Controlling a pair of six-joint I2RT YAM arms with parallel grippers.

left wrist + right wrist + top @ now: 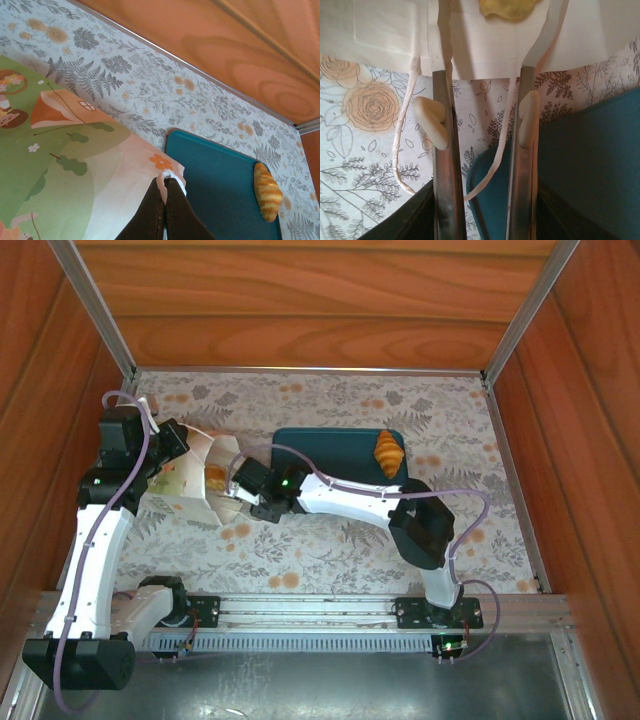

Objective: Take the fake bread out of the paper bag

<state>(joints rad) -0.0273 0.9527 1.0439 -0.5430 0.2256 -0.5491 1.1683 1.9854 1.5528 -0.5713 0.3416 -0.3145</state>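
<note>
The paper bag (185,480) lies on its side with its mouth facing right. My left gripper (180,448) is shut on one of the bag's cord handles, and in the left wrist view its fingers (172,210) pinch the white cord. A golden piece of fake bread (214,478) shows inside the mouth. My right gripper (236,498) is at the mouth, open. In the right wrist view its fingers (442,150) reach into the white bag with nothing between them, and a yellow bread piece (507,7) lies just beyond. A croissant (388,453) rests on the teal tray (320,445).
One of the bag's white cord handles (402,150) hangs loose around the right fingers. The teal tray (220,185) sits just right of the bag, with the croissant (267,192) on its far end. Wooden walls enclose the floral table (330,550) on three sides.
</note>
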